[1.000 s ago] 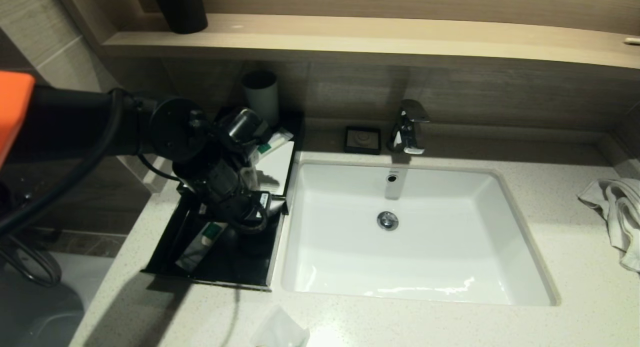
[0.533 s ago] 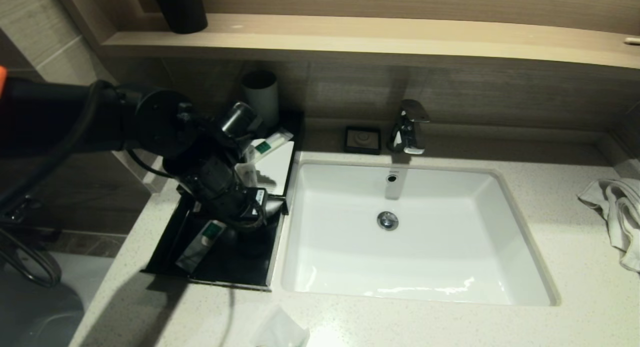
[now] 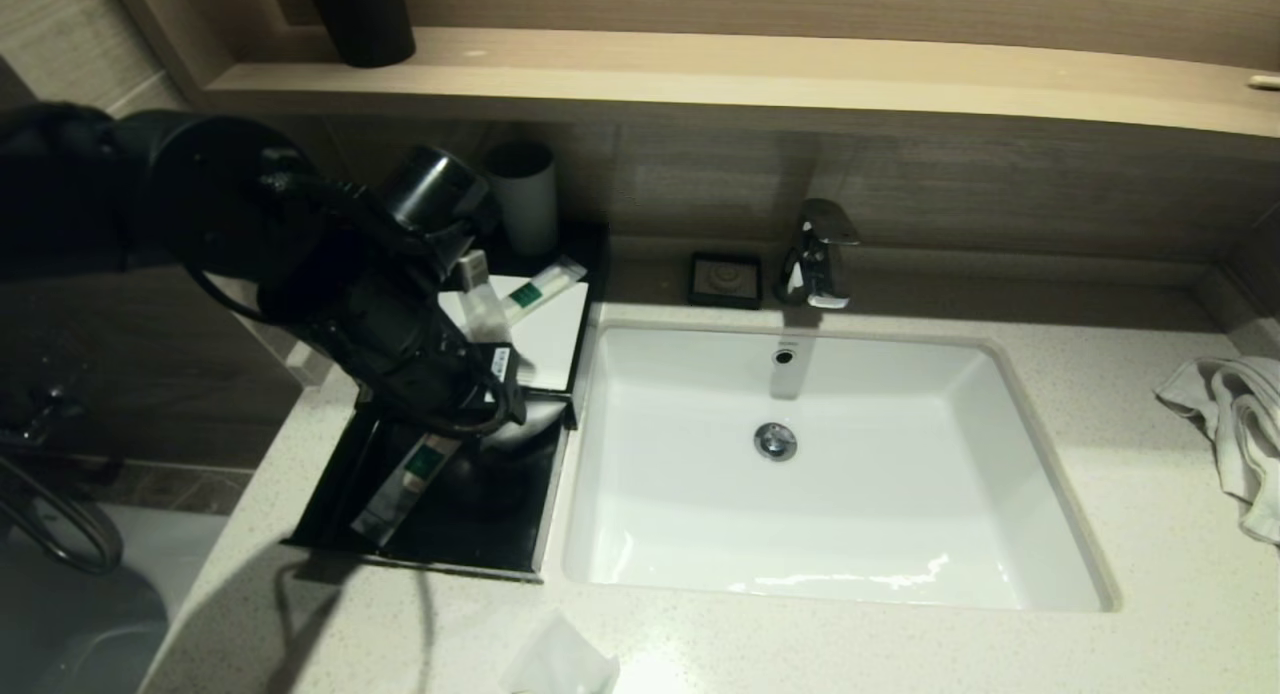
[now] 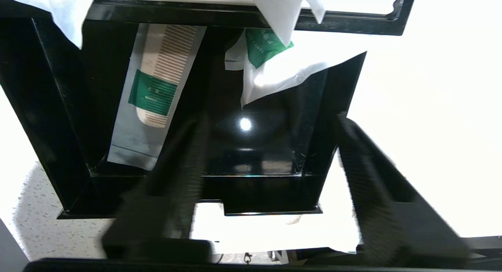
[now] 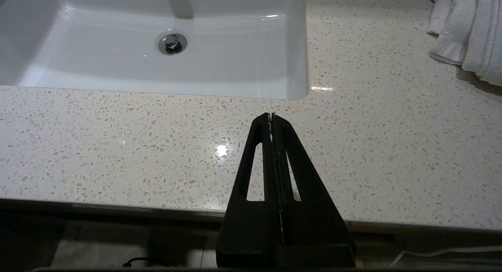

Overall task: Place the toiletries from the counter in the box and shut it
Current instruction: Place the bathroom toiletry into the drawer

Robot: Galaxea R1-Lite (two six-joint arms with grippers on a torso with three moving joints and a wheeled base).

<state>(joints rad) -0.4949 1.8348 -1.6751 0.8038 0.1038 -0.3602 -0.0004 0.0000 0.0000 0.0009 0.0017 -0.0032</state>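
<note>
The black box [image 3: 545,494] stands open left of the sink, its lid [image 3: 550,349] propped back with the white inside showing. A comb packet with a green label [image 3: 400,479] lies in its left compartment, also in the left wrist view [image 4: 157,95]. A white sachet with a green label [image 4: 270,56] leans in the right compartment. A long packet [image 3: 535,286] rests against the lid. A white sachet [image 3: 560,664] lies on the front counter. My left gripper [image 3: 485,404] hangs open and empty above the box [image 4: 270,121]. My right gripper [image 5: 271,116] is shut above the counter's front edge.
The white sink [image 3: 830,474] fills the middle, with the faucet [image 3: 818,254] and a black soap dish [image 3: 725,279] behind it. A cup [image 3: 525,194] stands behind the box. A towel [image 3: 1230,424] lies at the right. A shelf [image 3: 700,74] runs above.
My left arm has risen, lifting the open gripper out of the box. The right arm has not moved.
</note>
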